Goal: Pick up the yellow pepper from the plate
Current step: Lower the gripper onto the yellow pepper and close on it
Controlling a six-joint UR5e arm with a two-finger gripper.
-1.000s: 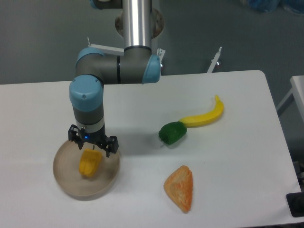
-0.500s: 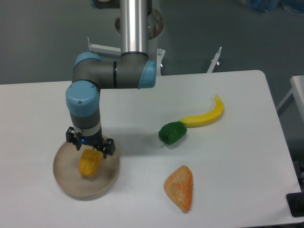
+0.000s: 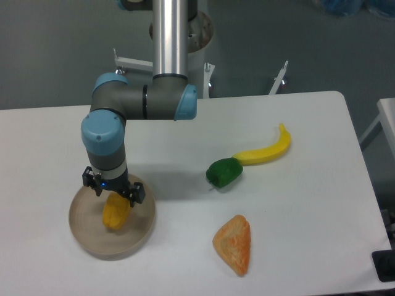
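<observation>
Yellow pepper (image 3: 115,213) lies on the plate (image 3: 83,231) at the lower left of the frame, about at the plate's middle, with its upper end hidden under the gripper (image 3: 113,192). The gripper hangs straight down over that end, which suits a grasp from above: the arm's wrist stands vertical so the fingers can straddle the pepper's narrow top. The fingertips are visible to either side of the pepper's top, so they stand apart and are not yet pressed on the pepper. The pepper appears to rest on the plate, so by my reading the lift is not yet done.

Nearest the camera, at lower centre, an orange wedge (image 3: 234,244) lies flat on the white counter (image 3: 308,209), well apart from the plate. Further back, near the middle of the frame, a green pepper (image 3: 224,172) sits touching the end away from the stem of a yellow banana (image 3: 266,148), which curves away toward the upper right. These three are well clear of the arm's working spot, so they should not hinder the pick.

Counted: one yellow pepper, one plate, one orange wedge, one green pepper, one banana, one arm with one gripper. At the far back, the arm's silver column (image 3: 170,37) rises out of the top of the frame.
</observation>
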